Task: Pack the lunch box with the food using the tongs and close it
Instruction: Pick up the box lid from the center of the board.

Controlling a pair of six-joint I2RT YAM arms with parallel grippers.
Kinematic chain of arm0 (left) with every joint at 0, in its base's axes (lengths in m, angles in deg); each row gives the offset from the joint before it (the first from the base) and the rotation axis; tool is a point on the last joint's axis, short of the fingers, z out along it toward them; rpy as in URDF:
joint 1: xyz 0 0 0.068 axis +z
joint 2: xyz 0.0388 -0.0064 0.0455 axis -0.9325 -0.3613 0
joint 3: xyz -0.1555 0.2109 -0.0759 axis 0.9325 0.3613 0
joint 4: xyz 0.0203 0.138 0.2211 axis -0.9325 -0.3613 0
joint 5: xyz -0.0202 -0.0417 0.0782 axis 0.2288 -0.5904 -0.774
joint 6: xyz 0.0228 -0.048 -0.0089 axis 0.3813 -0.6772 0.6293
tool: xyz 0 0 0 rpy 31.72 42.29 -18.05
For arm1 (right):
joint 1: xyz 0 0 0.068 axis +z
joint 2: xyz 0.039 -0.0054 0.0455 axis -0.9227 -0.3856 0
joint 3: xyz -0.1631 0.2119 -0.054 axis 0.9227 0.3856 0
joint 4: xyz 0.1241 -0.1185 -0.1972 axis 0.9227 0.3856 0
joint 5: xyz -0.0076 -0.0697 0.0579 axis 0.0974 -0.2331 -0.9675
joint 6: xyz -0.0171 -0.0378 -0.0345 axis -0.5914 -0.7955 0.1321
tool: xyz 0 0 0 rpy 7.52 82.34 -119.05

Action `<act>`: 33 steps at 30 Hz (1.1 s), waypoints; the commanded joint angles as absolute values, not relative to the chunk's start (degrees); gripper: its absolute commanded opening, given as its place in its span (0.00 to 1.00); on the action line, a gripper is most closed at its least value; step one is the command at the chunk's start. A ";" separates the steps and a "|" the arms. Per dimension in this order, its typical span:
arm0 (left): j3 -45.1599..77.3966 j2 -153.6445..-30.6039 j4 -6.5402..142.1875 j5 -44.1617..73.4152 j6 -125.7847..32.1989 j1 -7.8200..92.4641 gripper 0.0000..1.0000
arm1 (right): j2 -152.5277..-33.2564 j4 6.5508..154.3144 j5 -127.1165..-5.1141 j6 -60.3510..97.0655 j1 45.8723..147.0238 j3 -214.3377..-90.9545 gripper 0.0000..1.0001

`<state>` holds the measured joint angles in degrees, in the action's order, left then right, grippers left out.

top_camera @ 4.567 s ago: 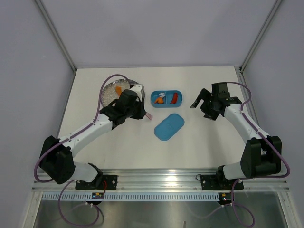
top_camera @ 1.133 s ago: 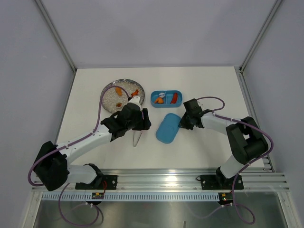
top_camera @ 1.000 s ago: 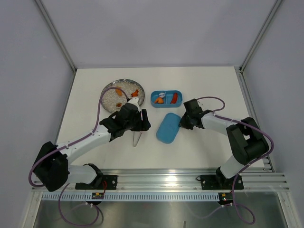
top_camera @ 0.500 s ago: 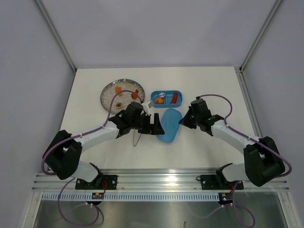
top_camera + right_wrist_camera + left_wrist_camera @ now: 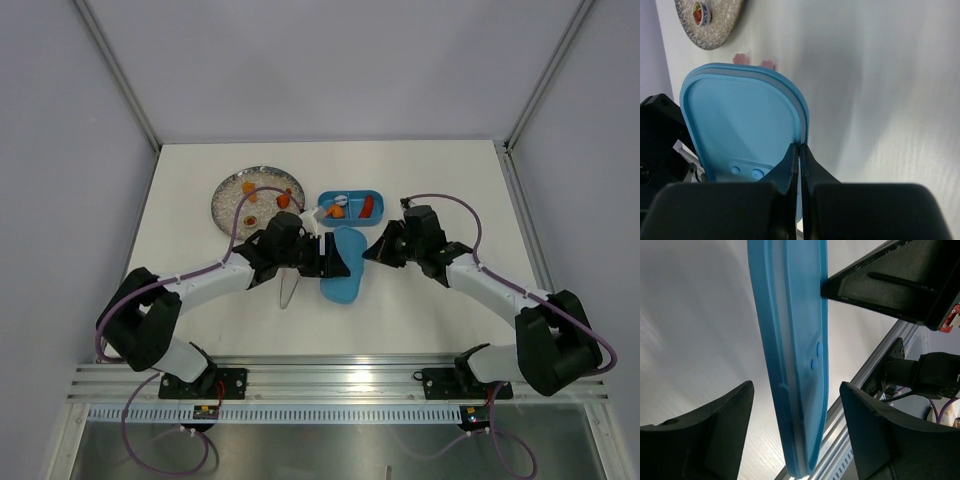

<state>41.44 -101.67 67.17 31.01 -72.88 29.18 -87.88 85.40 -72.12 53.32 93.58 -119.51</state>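
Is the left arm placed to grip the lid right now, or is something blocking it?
Probably yes. The left end effector is open, with the lid edge-on between its fingers and nothing else in the gap. The right end effector grips the lid's far end, clear of that spot.

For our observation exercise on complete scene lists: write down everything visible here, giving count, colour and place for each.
table: one, white, under everything
plate: one, speckled grey, far left part of the table
food on the plate: several pieces, mostly orange, scattered over it
lunch box: one, blue, open, right of the plate
food in the box: three pieces, orange, red and white
lid: one, blue, tilted up on the near side of the box
tongs: one, pale, lying on the table left of the lid
arms: two, white and black, reaching in from the near edge
left fingers: black, open, one on each side of the lid
right fingers: black, shut on the lid's rim
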 commanded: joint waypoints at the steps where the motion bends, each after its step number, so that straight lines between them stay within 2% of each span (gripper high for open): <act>1: 40.56 -101.80 71.35 31.42 -73.79 30.06 0.69 | -89.15 80.98 -77.72 52.58 94.21 -120.17 0.00; 4: 40.39 -100.74 70.82 29.22 -74.41 30.32 0.65 | -90.38 80.63 -77.90 53.11 94.13 -120.25 0.00; 12: 39.24 -98.90 67.13 26.84 -73.62 30.59 0.60 | -93.28 80.45 -78.43 53.55 94.13 -120.43 0.00; 15: 39.51 -98.72 67.74 27.46 -73.97 30.59 0.53 | -93.99 80.45 -78.69 53.47 94.13 -120.52 0.00; 19: 39.60 -98.81 68.27 27.55 -74.24 30.59 0.35 | -94.95 79.58 -79.04 53.38 94.13 -120.69 0.00; 20: 39.42 -98.81 68.18 27.46 -74.24 30.59 0.26 | -95.22 78.62 -79.21 53.47 94.21 -120.78 0.00; 22: 39.33 -98.72 68.18 27.37 -74.15 30.59 0.17 | -95.40 78.61 -79.30 53.29 94.21 -120.87 0.00; 23: 39.33 -98.72 68.09 27.37 -74.24 30.68 0.07 | -95.66 78.69 -79.39 53.38 94.22 -121.04 0.00; 24: 39.07 -98.63 67.74 27.46 -74.24 30.68 0.01 | -95.66 78.78 -79.39 53.20 94.13 -121.13 0.00; 27: 37.85 -98.37 65.91 27.29 -73.27 30.68 0.00 | -95.57 79.48 -78.96 53.38 94.13 -121.66 0.00; 28: 36.97 -98.19 63.81 26.85 -72.57 30.85 0.00 | -95.48 82.10 -77.73 53.73 94.13 -122.10 0.03; 29: 35.83 -98.11 61.52 25.36 -70.48 30.94 0.00 | -95.48 83.95 -75.37 53.90 94.13 -123.58 0.13; 30: 34.51 -97.84 57.24 24.57 -69.24 31.20 0.00 | -95.40 87.36 -74.39 52.51 94.04 -124.38 0.47; 31: 32.24 -97.49 55.11 23.43 -68.01 31.38 0.00 | -95.13 88.87 -73.43 51.89 94.04 -125.86 0.62; 33: 29.59 -95.83 48.71 18.07 -63.62 31.47 0.00 | -93.12 93.69 -70.26 49.27 93.87 -127.45 0.80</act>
